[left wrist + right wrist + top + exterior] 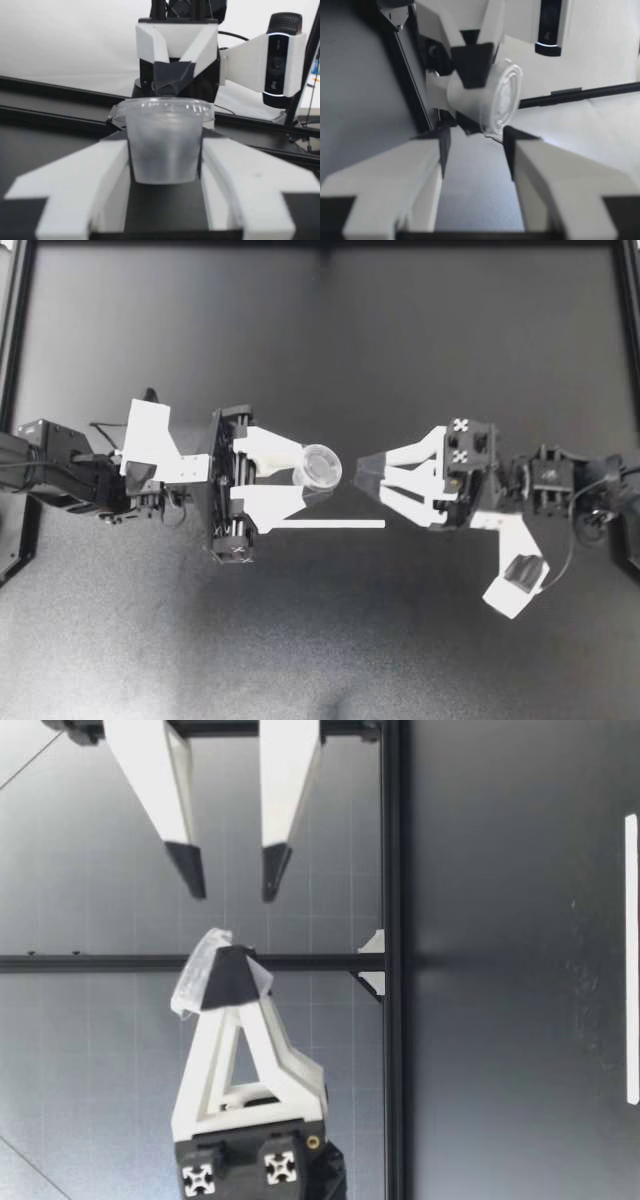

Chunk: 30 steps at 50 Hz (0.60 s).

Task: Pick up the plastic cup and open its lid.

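Cup (322, 466) first: it is clamped in my left tool (312, 478), just left of centre in the top view, and the low view shows it well above the desk (320, 640), so the pick-up looks done. The left wrist view has both white fingers (90, 175) pressed against its clear wall from two sides, below the rim, with the lid (167, 106) on and free of them. My right tool (366, 480) reaches in from the right of the frame, tips just beside the cup without touching it, fingers apart; the low view shows a clear gap between its black pads (190, 870).

The step in hand, as I judge it, is taking the lid off. In the right wrist view the lid is side-on to my right tool, ahead of the gap and a little off to one side of it, so I should line up first, then close in. I want the pads on the lid's edge only, not on the cup's wall, or I would pull the whole cup out of the left grip. The plastic looks thin and likely flexes, so the left tool should hold firm but not crush, and the right should peel from one edge rather than yank straight off. A slipped cup would drop to the desk near the white strip (325, 524).
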{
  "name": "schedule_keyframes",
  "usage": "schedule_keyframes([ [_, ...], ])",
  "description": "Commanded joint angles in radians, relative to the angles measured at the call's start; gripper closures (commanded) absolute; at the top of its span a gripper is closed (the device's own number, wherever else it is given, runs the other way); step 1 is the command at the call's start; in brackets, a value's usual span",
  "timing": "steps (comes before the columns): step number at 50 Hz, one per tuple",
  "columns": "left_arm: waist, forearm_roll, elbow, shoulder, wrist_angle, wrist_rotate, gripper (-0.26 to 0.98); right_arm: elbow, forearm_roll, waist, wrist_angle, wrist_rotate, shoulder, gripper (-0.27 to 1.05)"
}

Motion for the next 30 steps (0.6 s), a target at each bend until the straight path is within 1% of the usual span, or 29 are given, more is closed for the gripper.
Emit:
schedule_keyframes([
  [1,-0.002,0.002,-0.009,-0.029,-0.008,-0.002,0.50,-0.032,0.009,0.012,-0.012,0.002,0.003,0.28],
  [30,-0.002,0.014,-0.017,-0.014,-0.003,-0.002,0.51,-0.074,0.035,0.012,-0.025,0.002,0.011,0.28],
])
